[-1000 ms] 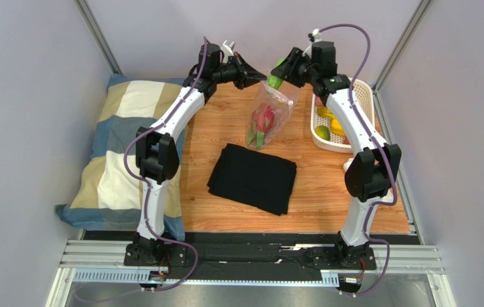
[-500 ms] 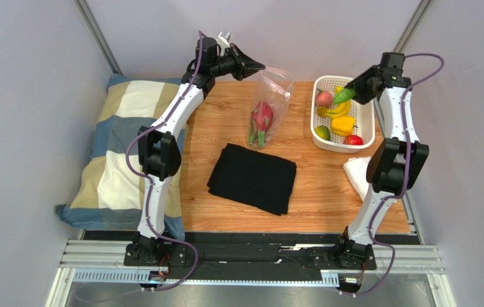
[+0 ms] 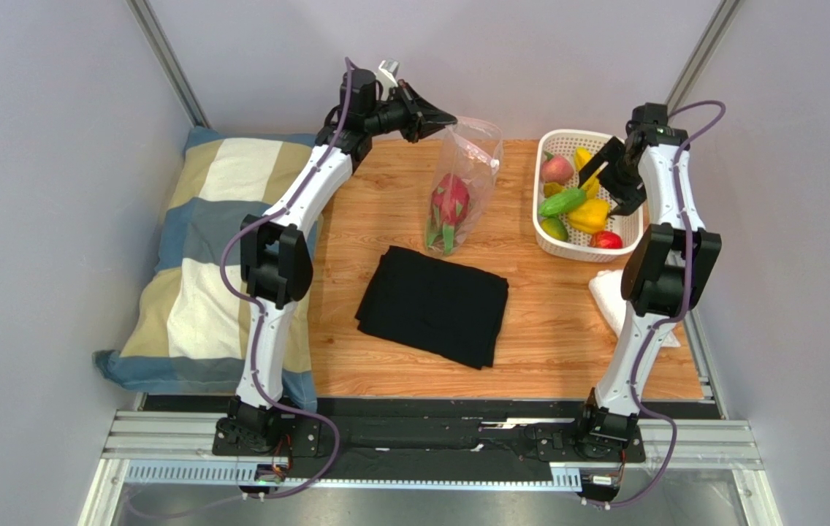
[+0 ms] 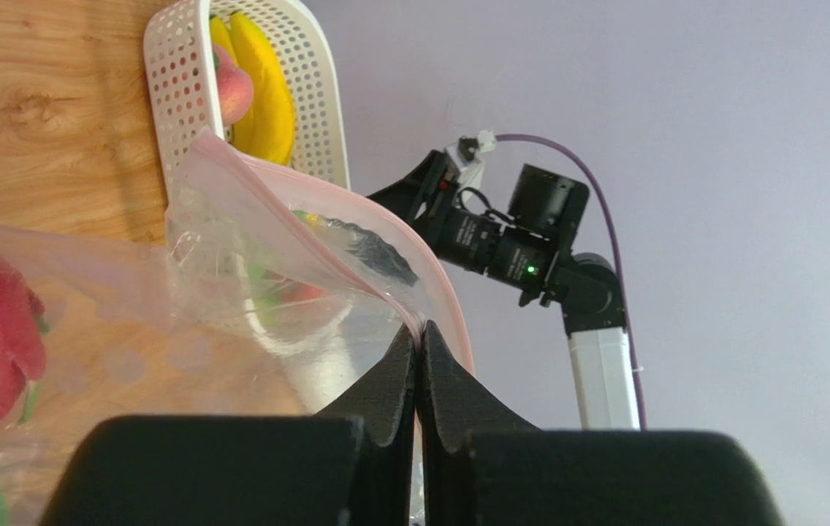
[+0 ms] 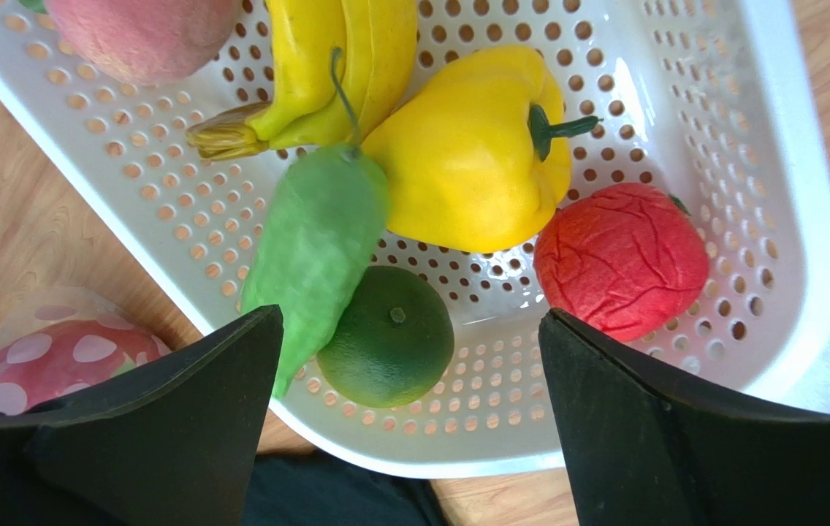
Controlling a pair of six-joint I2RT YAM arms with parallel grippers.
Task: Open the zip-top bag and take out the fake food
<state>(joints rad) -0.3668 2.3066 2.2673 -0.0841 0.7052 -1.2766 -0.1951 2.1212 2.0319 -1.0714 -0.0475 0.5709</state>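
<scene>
The left hand [image 4: 419, 349] is pressed together on the pink top edge of the bag [image 3: 474, 159]. It pinches that edge and holds the bag up. The bag hangs near the far edge of the surface [image 3: 557, 329], about in the middle, and its mouth looks open. One pink fruit [image 3: 450, 204] with green tips sits low inside it. I cannot tell if anything else is in there.

The right hand [image 5: 406, 324] is spread wide and holds nothing. It hangs over the white basket [image 5: 804, 175] in the far right corner of the surface. In the basket lie a long green piece [image 5: 315, 247], a round green fruit [image 5: 387, 345], a yellow pepper [image 5: 474, 164], a red fruit [image 5: 617, 258], bananas [image 5: 326, 55] and a peach [image 5: 145, 22].

I think most of the food is out, and the pink fruit is the next one to get. To do that well, the left hand should hold its pinch and keep the edge high, so the mouth does not flop shut. The right hand should come over the bag from above and go down through the mouth, spread wide. It should reach all the way to the fruit before it closes. It must grab the fruit alone and no plastic, or the bag may come up too. Then it should lift straight up and slowly, because the bag is thin and can slip from the pinch.
</scene>
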